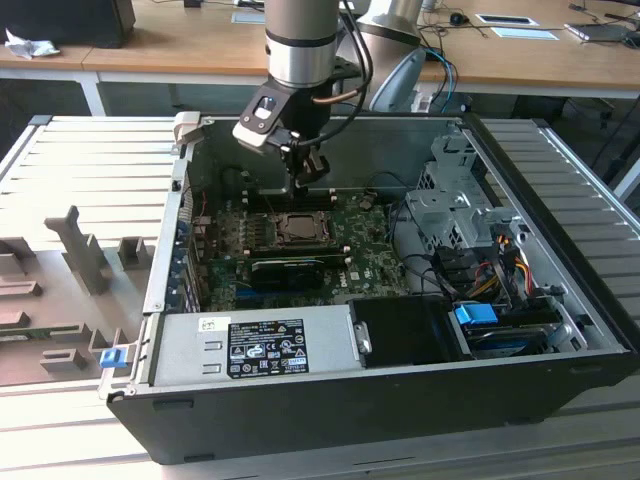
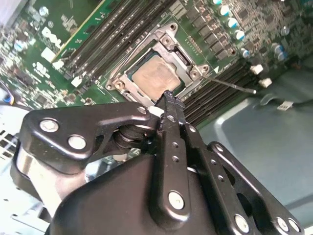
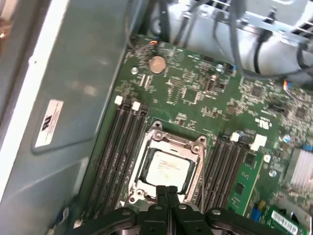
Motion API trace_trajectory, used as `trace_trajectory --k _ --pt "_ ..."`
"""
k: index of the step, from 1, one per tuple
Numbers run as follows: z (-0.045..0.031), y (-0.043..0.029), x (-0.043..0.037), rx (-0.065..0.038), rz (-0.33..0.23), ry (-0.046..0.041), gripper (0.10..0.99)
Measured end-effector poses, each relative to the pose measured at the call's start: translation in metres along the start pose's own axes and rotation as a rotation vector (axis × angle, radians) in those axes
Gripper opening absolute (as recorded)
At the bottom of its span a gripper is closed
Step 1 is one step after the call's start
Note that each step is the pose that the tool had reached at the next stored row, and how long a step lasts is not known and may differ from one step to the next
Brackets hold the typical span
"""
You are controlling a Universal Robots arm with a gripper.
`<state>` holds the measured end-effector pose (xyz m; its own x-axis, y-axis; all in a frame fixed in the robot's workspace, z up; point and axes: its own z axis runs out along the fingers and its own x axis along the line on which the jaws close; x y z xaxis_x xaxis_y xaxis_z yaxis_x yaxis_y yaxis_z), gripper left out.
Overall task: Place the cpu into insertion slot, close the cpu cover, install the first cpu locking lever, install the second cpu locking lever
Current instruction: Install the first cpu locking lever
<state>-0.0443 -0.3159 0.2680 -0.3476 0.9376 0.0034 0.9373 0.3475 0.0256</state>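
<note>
Grey slatted bench [image 1: 80, 170] carries open black computer case [image 1: 350, 420], green motherboard [image 3: 195, 83] lying flat inside. Arm reaches down into the case; the hand [image 3: 167, 192] hangs just above the near edge of the socket area in both wrist views, fingers pressed together, nothing between them, and touching nothing as far as I can tell. Cpu cover [image 3: 196, 147], a dull silver frame, lies down flat around the chip, so cover looks closed. Cpu [image 3: 166, 169], pale metal face, sits square inside the insertion slot [image 3: 141, 171], which shows as a dark edge around it: placing looks done. In the second wrist view a thin wire locking lever [image 2: 234, 87] sticks out sideways over the memory slots, so it looks unlatched. Cannot tell whether the other lever is hooked. Judgement: two steps done, lever work left.
</note>
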Motion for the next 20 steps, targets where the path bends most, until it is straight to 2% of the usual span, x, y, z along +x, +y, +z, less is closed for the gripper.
trace_trajectory --k 2,4,12,16,20 --pt "0.0003 0.0 0.0 0.0 -0.039 0.001 0.106" --pt "0.0005 0.0 0.0 0.0 -0.114 0.003 0.106" --pt "0.0005 0.0 0.0 0.001 -0.277 0.0072 0.106" --pt "0.0005 0.0 0.0 0.001 -0.352 0.0091 0.106" --pt "0.0005 0.0 0.0 0.001 -0.396 0.0103 0.106"
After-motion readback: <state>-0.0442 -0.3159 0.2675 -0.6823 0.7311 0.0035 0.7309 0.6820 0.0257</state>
